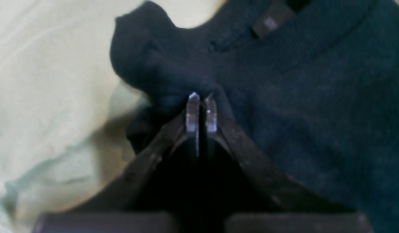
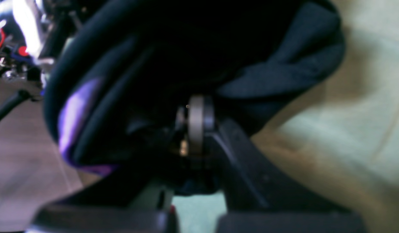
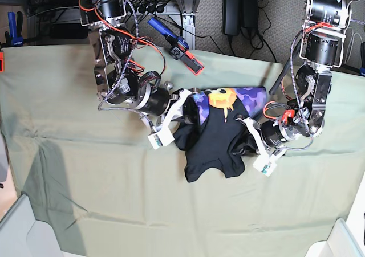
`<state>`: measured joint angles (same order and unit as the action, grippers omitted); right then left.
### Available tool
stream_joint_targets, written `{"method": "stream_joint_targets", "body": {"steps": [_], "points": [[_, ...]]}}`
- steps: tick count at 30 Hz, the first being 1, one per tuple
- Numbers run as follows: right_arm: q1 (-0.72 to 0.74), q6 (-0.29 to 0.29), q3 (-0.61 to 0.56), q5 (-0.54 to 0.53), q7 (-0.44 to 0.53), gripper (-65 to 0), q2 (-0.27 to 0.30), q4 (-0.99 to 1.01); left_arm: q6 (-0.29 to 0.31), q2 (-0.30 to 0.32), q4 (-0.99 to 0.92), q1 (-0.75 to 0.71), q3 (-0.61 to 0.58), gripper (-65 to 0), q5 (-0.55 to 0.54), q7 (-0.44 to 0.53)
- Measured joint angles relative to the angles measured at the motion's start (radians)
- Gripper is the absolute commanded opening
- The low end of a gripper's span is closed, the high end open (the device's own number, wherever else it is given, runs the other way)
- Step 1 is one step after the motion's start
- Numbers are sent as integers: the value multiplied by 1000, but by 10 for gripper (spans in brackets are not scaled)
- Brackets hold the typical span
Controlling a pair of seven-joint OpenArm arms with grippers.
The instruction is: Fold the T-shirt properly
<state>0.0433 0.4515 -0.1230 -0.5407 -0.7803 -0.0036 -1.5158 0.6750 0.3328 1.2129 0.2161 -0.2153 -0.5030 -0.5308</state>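
Black T-shirt lies partly folded mid-table between both arms, over the pale green cloth; purple print with an orange-yellow graphic faces up at its top. Left gripper is pinched on fabric beside the collar. Right gripper is clamped on a fold at the opposite edge.

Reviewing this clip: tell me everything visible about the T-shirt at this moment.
The T-shirt is black soft fabric, partly folded on the pale green cloth between the two arms, with its sides lifted. Its purple patterned print with an orange-yellow graphic shows along the top, while plain black fabric lies below, ending in the curved neckline. The ribbed collar and a small label show in the left wrist view. The left tool and right tool are each shut on a fold of it.
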Motion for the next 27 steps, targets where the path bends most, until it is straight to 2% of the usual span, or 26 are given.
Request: {"method": "stream_joint_targets", "body": {"steps": [4, 8, 15, 21, 27], "points": [[-2, 0, 0, 45, -4, -650, -3, -10, 0, 10, 0, 32, 0, -633, 8, -3], [5, 0, 27, 63, -7, -650, 3, -66, 1, 50, 6, 53, 0, -633, -72, -96], [54, 0, 98, 59, -7, -650, 28, -169, 7, 119, 196, 28, 0, -633, -113, -131], [115, 0, 85, -66, -52, -650, 19, -169, 14, 145, 362, -12, 0, -633, -117, -169], [137, 0, 28, -68, -52, -650, 19, -169, 14, 148, 365, -29, 0, -633, -85, -176]]}}
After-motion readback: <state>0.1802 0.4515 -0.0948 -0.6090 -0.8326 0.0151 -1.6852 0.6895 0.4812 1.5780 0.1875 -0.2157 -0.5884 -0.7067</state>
